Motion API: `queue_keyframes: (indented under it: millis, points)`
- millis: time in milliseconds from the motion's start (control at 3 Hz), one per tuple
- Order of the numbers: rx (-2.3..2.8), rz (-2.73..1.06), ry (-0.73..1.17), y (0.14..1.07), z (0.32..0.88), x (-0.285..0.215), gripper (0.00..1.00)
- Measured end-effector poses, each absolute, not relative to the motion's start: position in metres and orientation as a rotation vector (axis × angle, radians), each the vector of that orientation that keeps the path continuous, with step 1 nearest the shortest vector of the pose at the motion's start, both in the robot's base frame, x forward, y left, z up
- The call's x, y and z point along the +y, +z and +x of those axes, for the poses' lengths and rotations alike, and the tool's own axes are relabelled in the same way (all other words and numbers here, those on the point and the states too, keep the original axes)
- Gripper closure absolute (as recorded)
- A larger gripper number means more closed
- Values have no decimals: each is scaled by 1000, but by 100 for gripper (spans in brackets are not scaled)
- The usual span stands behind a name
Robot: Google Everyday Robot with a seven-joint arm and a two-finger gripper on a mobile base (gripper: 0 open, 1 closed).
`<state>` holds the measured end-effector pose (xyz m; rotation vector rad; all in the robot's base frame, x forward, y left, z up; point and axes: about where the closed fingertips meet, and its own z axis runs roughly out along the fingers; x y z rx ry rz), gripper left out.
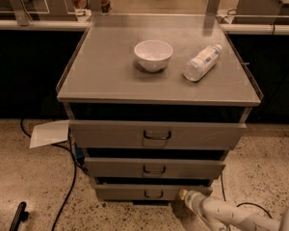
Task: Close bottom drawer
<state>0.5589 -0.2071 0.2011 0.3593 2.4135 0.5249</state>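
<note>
**Slim grey metal bottom drawer [125, 192] met by the robot's white gripper [184, 195] at the cabinet's foot**

From left: a white paper sheet [49, 133] and a black cable [67, 177] lie on the speckled floor. The grey metal cabinet [111, 76] carries a round white bowl [153, 54] and a clear plastic bottle [201, 63] lying on its side. The bottom drawer sits lowest, under the middle grey drawer front [120, 167]. The gripper is at the drawer panel's right end; whether it is released or clenched cannot be told.

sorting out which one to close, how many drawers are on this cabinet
3: top drawer, middle drawer below it, bottom drawer lowest; the hand is by the bottom drawer's right front.
</note>
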Motion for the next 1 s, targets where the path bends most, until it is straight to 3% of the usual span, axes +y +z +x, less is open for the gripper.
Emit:
queue_keyframes:
  millis: [1000]
  points:
    - [2412, 333, 509, 203, 573, -206, 100]
